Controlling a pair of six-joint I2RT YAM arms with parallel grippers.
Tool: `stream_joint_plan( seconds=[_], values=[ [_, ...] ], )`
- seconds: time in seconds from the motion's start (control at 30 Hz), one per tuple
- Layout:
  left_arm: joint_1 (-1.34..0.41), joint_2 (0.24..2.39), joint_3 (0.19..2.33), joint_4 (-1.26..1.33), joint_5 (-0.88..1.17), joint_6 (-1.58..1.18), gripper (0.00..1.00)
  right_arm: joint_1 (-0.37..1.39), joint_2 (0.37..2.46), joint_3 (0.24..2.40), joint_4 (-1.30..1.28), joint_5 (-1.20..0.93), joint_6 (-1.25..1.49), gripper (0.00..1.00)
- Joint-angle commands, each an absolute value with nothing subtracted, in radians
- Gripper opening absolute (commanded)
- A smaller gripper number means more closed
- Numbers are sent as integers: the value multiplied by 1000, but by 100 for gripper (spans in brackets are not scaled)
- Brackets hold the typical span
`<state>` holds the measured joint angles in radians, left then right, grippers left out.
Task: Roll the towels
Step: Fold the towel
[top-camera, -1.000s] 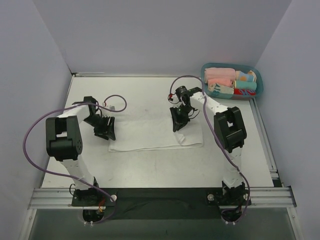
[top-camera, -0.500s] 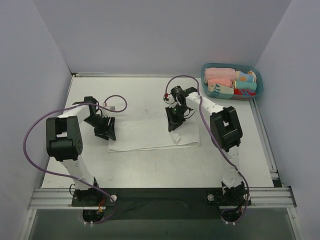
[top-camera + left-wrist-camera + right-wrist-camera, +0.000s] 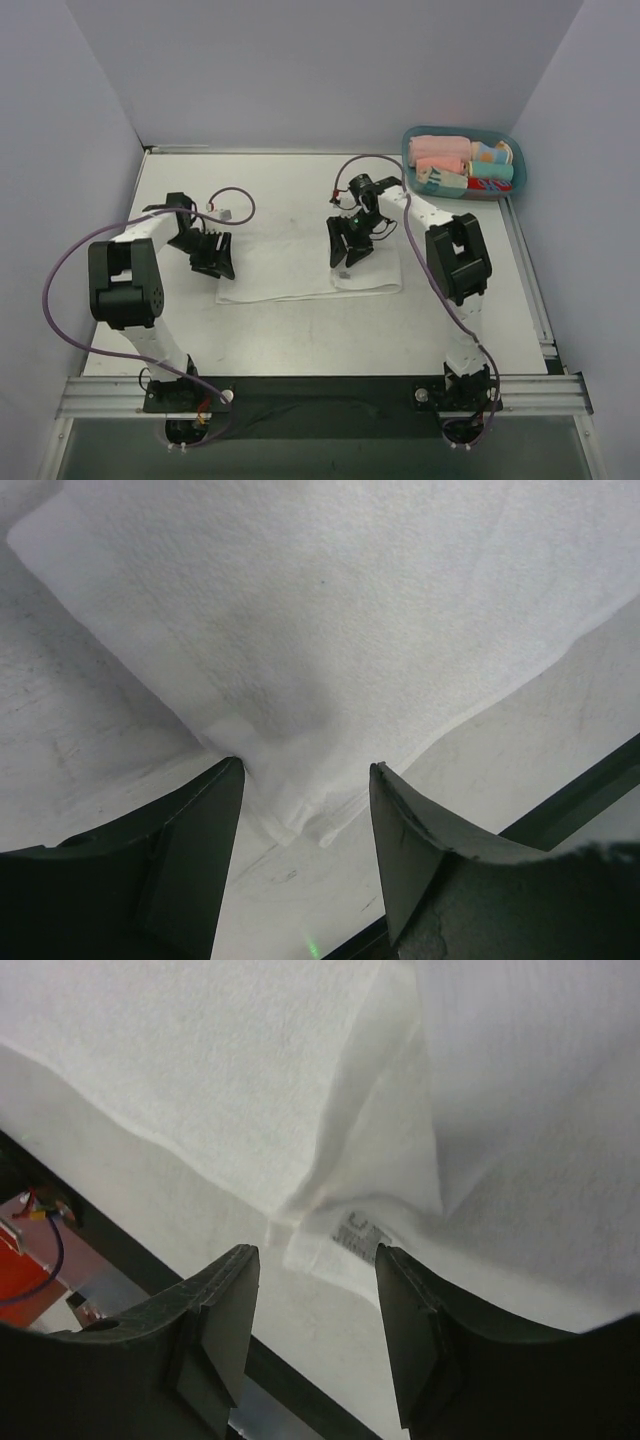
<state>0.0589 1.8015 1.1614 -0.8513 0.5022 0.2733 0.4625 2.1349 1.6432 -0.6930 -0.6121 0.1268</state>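
Note:
A white towel (image 3: 290,265) lies flat on the table between the arms, its right end folded over into a thicker band (image 3: 375,272). My left gripper (image 3: 212,262) is open over the towel's left edge; in the left wrist view the towel's corner (image 3: 300,825) lies between the open fingers. My right gripper (image 3: 345,253) is open over the folded right end; in the right wrist view the fold and a small printed tag (image 3: 358,1235) lie between its fingers. Neither gripper holds the cloth.
A teal basket (image 3: 508,141) at the back right holds several rolled pink and patterned towels. Grey walls close in the table on three sides. A metal rail (image 3: 320,390) runs along the near edge.
My right gripper barely moved over the towel, and the folded right end stayed about where it was. My left gripper barely moved.

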Motion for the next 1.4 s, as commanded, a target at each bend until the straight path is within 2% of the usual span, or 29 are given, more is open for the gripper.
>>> stream_joint_plan(
  seconds=[0.0, 0.1, 0.33, 0.5, 0.57, 0.63, 0.8, 0.9, 1.07, 1.2, 1.37],
  values=[
    [51, 1723, 1161, -825, 595, 291, 63, 413, 1958, 1565, -736, -721, 39, 50],
    [52, 1703, 1161, -827, 603, 298, 63, 367, 1904, 1491, -742, -756, 8, 46],
    [51, 1712, 1157, -828, 597, 307, 61, 348, 1963, 1411, -729, -684, -5, 19],
    [15, 1700, 1215, -822, 679, 318, 55, 345, 2042, 1431, -696, -646, 29, 13],
    [-46, 1704, 1244, -799, 706, 302, 54, 345, 2049, 1430, -698, -641, 23, 11],
    [-110, 1716, 1288, -769, 744, 250, 51, 339, 2049, 1419, -703, -675, 18, 6],
    [-259, 1784, 1382, -535, 825, 24, 49, 261, 1864, 1375, -683, -792, 8, 9],
    [-369, 1842, 1442, -352, 804, -107, 53, 183, 1798, 1347, -692, -750, 8, 13],
    [-523, 1995, 1583, -125, 737, -251, 60, 133, 1856, 1332, -796, -689, -44, 14],
    [-596, 2129, 1724, -138, 661, -272, 61, 137, 1911, 1295, -795, -692, -32, 14],
    [-609, 2275, 1825, -221, 574, -291, 59, 140, 1977, 1292, -802, -651, -35, 14]
  ],
)
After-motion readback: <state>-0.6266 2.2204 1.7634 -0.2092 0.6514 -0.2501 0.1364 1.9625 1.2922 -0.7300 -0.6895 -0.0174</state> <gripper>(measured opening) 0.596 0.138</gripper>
